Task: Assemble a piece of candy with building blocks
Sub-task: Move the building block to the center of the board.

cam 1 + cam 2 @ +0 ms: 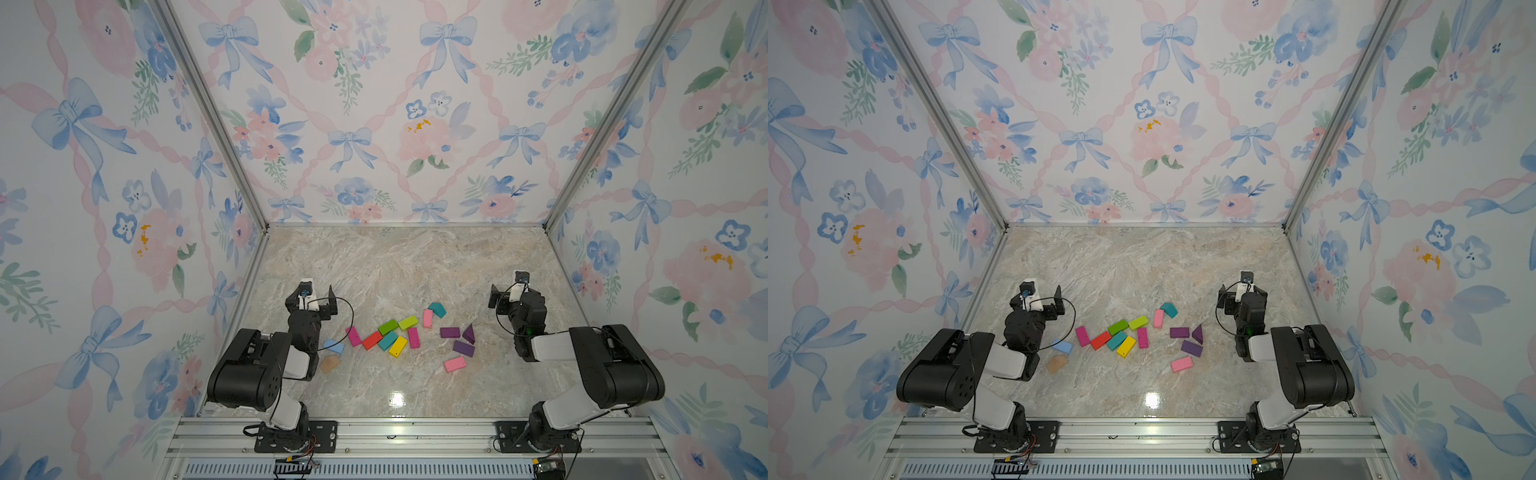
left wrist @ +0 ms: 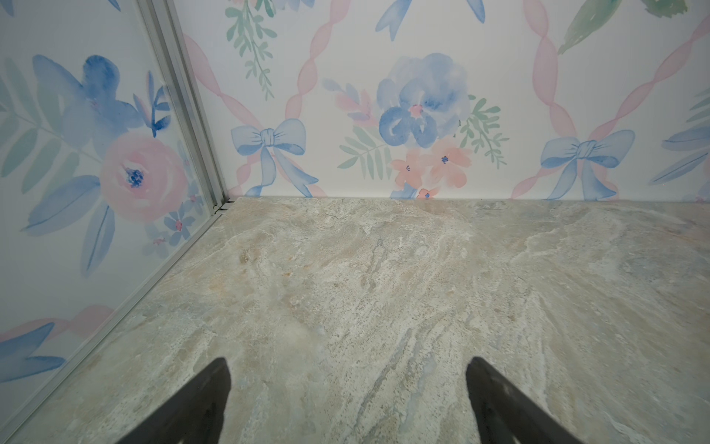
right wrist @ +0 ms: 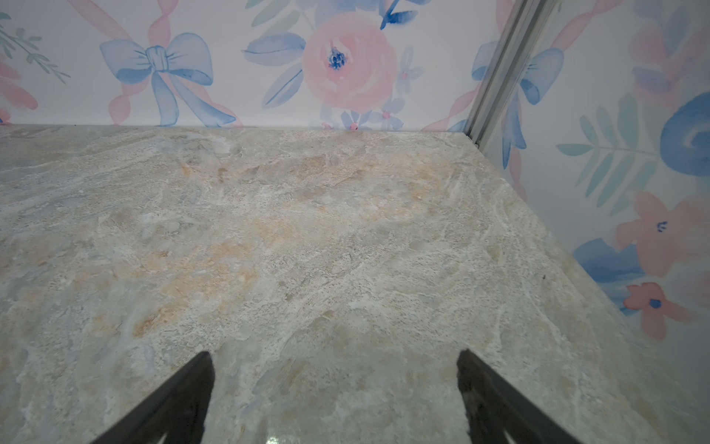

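On the tabletop [image 1: 395, 266], building blocks [image 1: 388, 327] lie between left gripper [image 2: 347, 361] and right gripper [image 3: 335, 351], jaws spread wide.

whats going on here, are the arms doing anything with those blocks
Nothing is being handled yet. The building blocks lie scattered loose on the marble table between the two arms, not assembled. The left gripper and right gripper are both open and empty, over bare table beyond the blocks.
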`<state>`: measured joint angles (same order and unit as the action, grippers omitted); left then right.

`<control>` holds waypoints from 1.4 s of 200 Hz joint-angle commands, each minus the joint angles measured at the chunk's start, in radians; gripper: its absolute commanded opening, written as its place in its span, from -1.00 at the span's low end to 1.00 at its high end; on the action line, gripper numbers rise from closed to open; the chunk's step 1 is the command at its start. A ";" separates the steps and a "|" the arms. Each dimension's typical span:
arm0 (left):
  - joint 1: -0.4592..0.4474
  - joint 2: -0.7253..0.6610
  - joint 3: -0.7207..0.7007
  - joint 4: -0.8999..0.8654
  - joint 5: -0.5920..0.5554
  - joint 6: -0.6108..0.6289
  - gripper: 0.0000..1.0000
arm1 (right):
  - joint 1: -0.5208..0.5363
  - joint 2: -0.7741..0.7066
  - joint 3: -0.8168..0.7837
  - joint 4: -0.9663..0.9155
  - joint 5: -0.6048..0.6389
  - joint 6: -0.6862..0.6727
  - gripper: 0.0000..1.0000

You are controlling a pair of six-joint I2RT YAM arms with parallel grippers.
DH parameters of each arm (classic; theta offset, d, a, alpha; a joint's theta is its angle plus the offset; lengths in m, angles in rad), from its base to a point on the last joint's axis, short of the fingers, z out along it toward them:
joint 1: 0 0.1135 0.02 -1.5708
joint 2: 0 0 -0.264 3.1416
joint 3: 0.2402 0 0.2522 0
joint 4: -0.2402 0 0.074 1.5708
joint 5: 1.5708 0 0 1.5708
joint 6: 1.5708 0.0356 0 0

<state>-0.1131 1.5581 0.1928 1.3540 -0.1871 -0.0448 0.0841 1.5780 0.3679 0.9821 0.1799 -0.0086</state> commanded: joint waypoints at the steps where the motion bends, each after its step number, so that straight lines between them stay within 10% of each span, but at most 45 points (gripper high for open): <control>1: -0.011 -0.055 0.009 -0.052 -0.057 -0.002 0.96 | -0.001 -0.019 0.000 -0.011 0.019 0.002 0.98; 45: -0.230 -0.287 0.237 -0.677 -0.571 -0.161 0.96 | 0.137 -0.270 0.087 -0.369 0.237 -0.087 0.98; 78: -0.284 -0.376 0.404 -1.193 -0.229 -0.415 0.96 | 0.310 -0.435 0.259 -0.834 0.286 -0.047 0.98; 117: -0.287 -0.461 0.404 -1.451 0.125 -0.495 0.96 | 0.447 -0.499 0.422 -1.288 0.013 0.058 0.98; 156: -0.348 -0.445 0.388 -1.571 0.157 -0.491 0.96 | 0.490 -0.545 0.374 -1.345 -0.265 0.209 0.98; 280: -0.521 -0.041 0.668 -1.643 0.134 -0.345 0.85 | 0.582 -0.363 0.540 -1.586 -0.330 0.223 0.98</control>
<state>-0.6201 1.4624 0.7906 -0.2344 -0.0307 -0.4633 0.6575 1.1759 0.8604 -0.5026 -0.1310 0.2245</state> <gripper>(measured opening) 0.941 0.990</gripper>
